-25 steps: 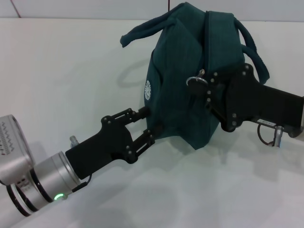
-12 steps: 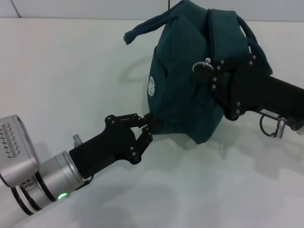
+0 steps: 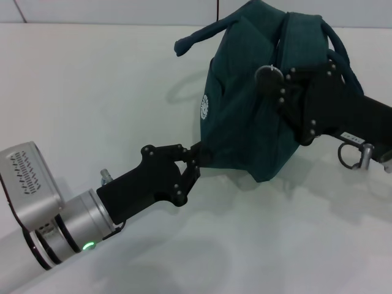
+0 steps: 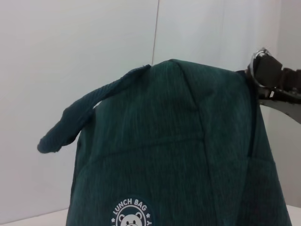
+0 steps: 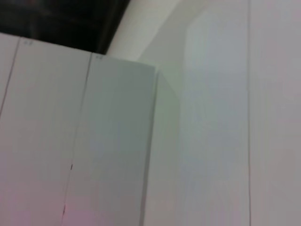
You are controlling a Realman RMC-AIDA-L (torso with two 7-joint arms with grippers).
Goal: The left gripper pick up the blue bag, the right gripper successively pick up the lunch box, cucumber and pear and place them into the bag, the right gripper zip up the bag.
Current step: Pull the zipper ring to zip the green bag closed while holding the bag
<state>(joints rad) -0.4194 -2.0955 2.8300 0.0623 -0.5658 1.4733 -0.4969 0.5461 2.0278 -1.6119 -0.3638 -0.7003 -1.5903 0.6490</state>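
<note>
While my left gripper [image 3: 197, 160] reaches forward from its silver wrist with the green light ring lit, its two black fingers are pinched together on the lower left edge of the blue bag [image 3: 245, 116], with a fold of the fabric caught between them. Just past those fingertips the bag bulges up and away from me, tilted so that its top faces my right side. Its small round white logo [image 3: 205, 107] sits just above my left fingers; from my left wrist camera the same logo [image 4: 131, 215] reads "LUNCH BAG" around a little bear face. One loop handle [image 3: 197, 38] sticks out from the bag's top, well above my left gripper, its end hanging free in the air. The zipper line runs down the middle of the bag's upper side, between the two handles.

Further right, my right gripper [image 3: 277, 79] comes in from the far side with its black linkage bars against the bag. Its tips are closed on the zipper pull [image 3: 267, 75], a dark round tab with a silver ring [image 4: 254, 68] that shows at the bag's upper edge from my left wrist. The second handle [image 3: 338, 52] curves behind my right gripper. Below everything lies the white table [image 3: 92, 92]. My right wrist camera shows only pale wall panels and a dark area at the top left.
</note>
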